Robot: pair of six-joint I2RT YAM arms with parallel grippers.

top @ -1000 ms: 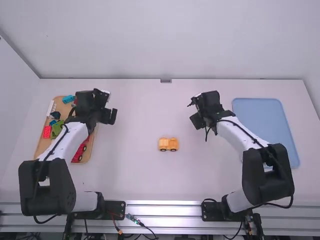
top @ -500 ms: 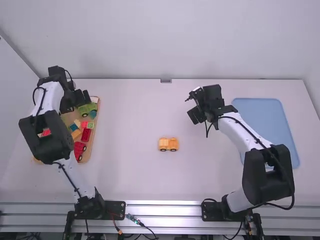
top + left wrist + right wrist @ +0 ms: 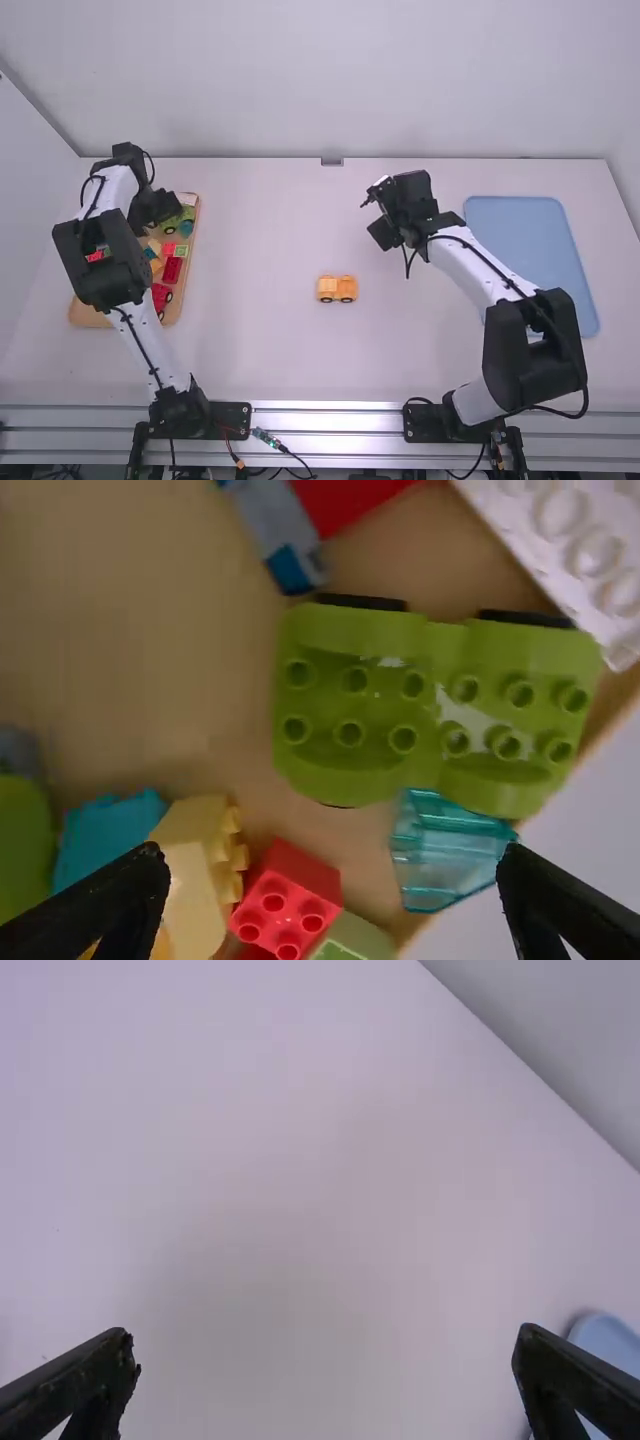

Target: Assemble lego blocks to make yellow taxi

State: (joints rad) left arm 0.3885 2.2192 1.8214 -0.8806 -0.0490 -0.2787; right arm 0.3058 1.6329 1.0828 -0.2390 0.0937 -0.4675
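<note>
Presently, the left gripper is held over the far end of the wooden block tray, its fingers spread wide and nothing gripped. The right gripper is likewise wide open and empty, poised above the table, with the blue tray off to its right.

The yellow-orange wheeled car base lies upright on the table, well apart from both grippers: to the right of the left one and nearer the arm bases, and to the left of the right one, also nearer the bases. It is judged to be the taxi's chassis, on which no upper block is mounted.

Below the left gripper, a green car base is seen, with a translucent teal block just beside it and close to one fingertip. A red brick lies within the span of the fingers; a pale yellow block is near the other fingertip. The step in hand is taken to be selection of a part from the tray.

Risks noted: should the pale yellow block be the target, a straight descent would probably catch it off-centre, and the finger could land on it. If closure is made without re-centring, the red brick may be pinched along with it, or neighbours shoved over the tray rim.
</note>
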